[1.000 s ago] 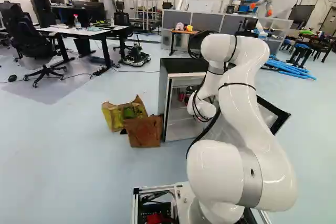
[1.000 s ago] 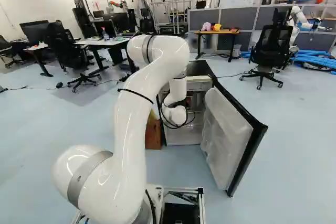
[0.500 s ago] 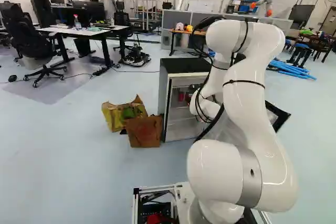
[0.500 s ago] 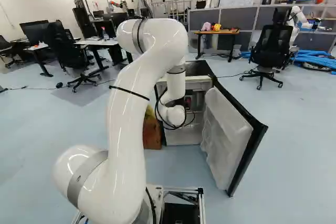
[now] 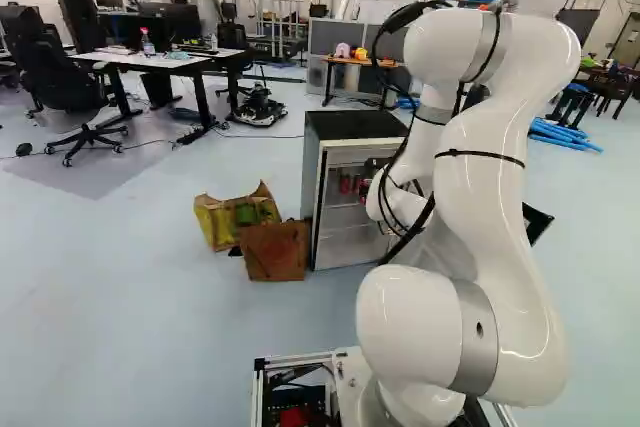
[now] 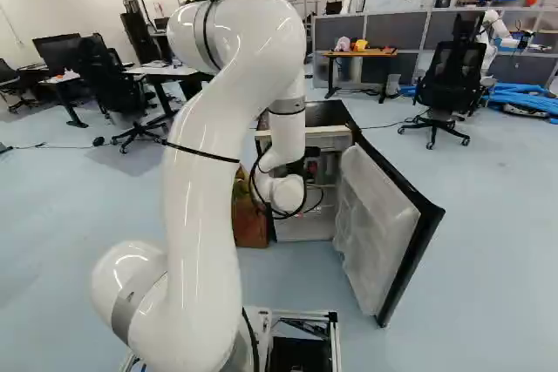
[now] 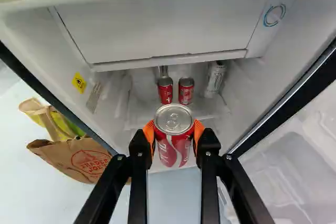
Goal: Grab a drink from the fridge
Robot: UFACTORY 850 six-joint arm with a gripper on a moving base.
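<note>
Drink: red can (image 7: 175,136), firmly held!
Hand (image 5: 368,187): orange pads (image 7: 149,135) pressing both sides.
Fridge (image 5: 350,125): door (image 6: 375,228) open, more cans (image 7: 186,92) inside.

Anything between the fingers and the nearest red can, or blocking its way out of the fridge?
Nothing visible. The fingers are shut on that can, the other drinks stand deeper in the fridge, and its door is swung open.

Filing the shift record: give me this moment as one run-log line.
grab drink | hand: shut on red can | fridge door: open | bottle, pale can: inside fridge
</note>
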